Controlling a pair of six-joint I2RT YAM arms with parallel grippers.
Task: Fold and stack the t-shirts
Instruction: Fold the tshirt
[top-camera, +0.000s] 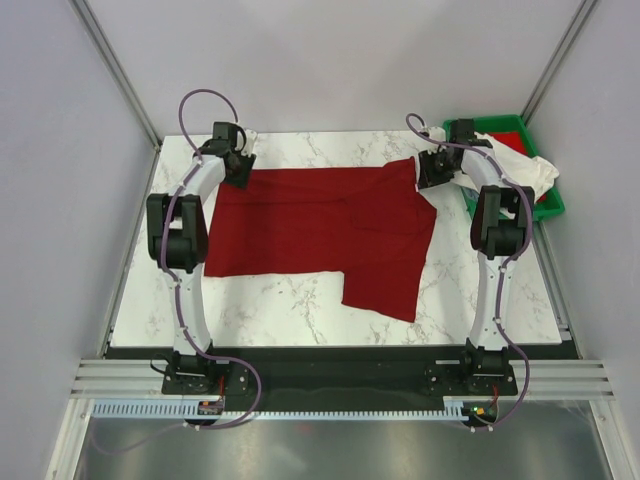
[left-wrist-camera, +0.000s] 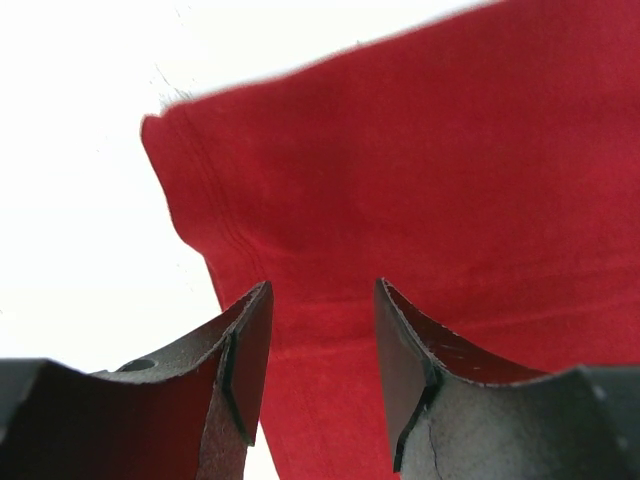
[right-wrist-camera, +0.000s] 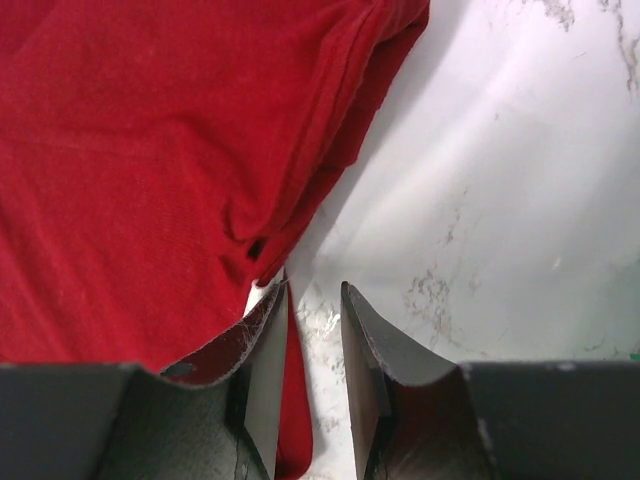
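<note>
The dark red t-shirt (top-camera: 320, 230) lies spread flat across the marble table, with one flap hanging toward the near edge. My left gripper (top-camera: 238, 170) is open over its far-left corner. In the left wrist view (left-wrist-camera: 322, 285) red cloth (left-wrist-camera: 450, 150) lies under the jaws and none is pinched. My right gripper (top-camera: 432, 170) is open at the shirt's far-right corner. In the right wrist view (right-wrist-camera: 314, 287) bare marble shows between the jaws, and the bunched cloth edge (right-wrist-camera: 130, 150) lies against the left finger. The off-white t-shirt (top-camera: 525, 165) lies crumpled in the bin.
A green plastic bin (top-camera: 552, 208) stands at the far right edge of the table, right behind the right arm. Grey walls and metal frame posts close in the table on three sides. Bare marble (top-camera: 280, 305) shows in front of the shirt.
</note>
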